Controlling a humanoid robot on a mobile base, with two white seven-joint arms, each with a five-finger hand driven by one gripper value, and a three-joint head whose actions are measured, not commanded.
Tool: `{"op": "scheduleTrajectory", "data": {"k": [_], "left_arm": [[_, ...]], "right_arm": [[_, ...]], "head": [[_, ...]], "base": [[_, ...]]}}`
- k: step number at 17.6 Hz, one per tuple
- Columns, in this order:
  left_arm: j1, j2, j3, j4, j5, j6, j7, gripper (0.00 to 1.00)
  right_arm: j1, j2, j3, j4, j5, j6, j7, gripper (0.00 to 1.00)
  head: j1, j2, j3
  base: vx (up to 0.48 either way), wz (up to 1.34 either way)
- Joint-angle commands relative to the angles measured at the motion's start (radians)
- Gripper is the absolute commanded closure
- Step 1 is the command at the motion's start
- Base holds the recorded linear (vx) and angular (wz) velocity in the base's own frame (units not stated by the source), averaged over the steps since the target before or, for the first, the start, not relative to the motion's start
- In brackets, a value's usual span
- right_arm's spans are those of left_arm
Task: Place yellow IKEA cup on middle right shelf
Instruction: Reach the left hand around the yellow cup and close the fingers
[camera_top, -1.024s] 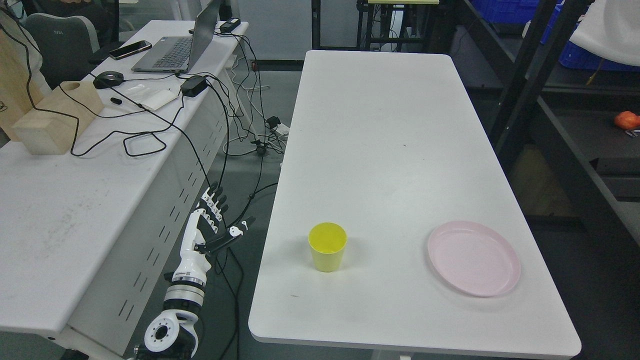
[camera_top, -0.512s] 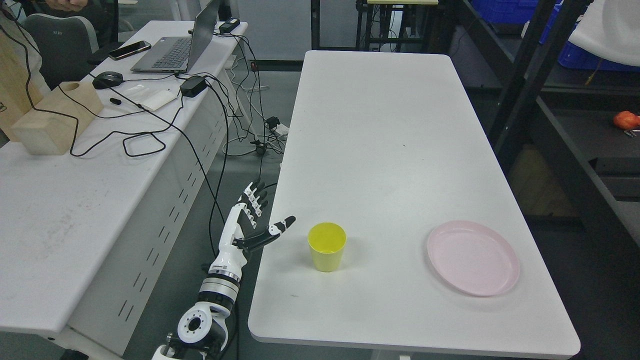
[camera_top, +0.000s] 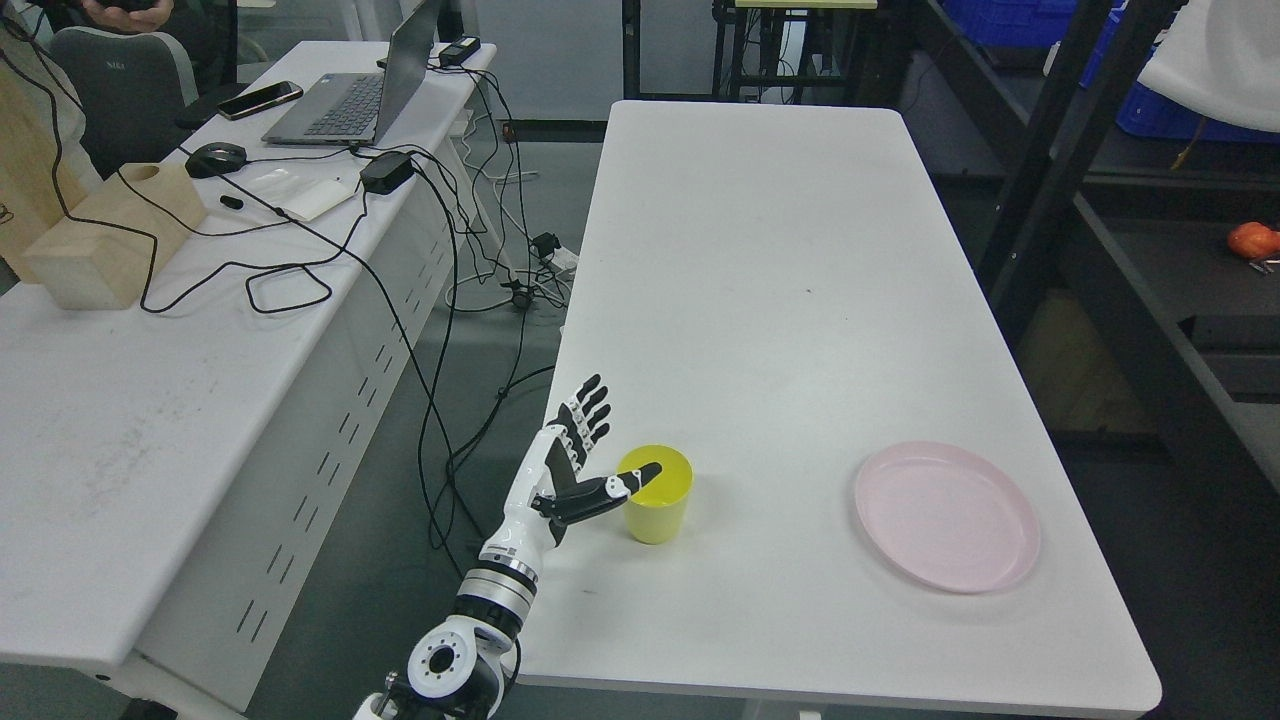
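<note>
A yellow cup (camera_top: 660, 505) stands upright near the front of the white table (camera_top: 770, 300). My left hand (camera_top: 600, 450) comes in from the lower left with its fingers spread and nothing held. Its thumb crosses in front of the cup's left rim, and the other fingers point up just left of the cup. I cannot tell whether the thumb touches the cup. The black shelf frame (camera_top: 1060, 150) rises at the right of the table. My right arm does not show.
A pink plate (camera_top: 946, 516) lies on the table to the right of the cup. At the left stands a second white desk (camera_top: 150, 400) with a laptop (camera_top: 360, 95), wooden blocks and cables. An orange object (camera_top: 1253, 240) lies on a shelf at far right.
My left hand has moved right, from the gap between the desks to the cup's left side. Its fingers have stayed spread. The cup and plate have not moved.
</note>
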Motion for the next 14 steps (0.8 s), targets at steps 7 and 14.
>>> {"op": "scheduleTrajectory", "data": {"k": [7,14], "left_arm": [[0.001,0.013,-0.138,0.062,0.038,0.001,0.0,0.02],[0.003,0.013,-0.134,0.094,0.038,0.006,0.0,0.05]], "right_arm": [[0.006,-0.017,0.0,0.0,0.0,0.0,0.006,0.01],[0.006,-0.017,0.0,0.0,0.0,0.001,0.006,0.01]], "head": [[0.0,0.0,0.0],[0.0,0.0,0.0]], "base": [[0.0,0.0],[0.0,0.0]]}}
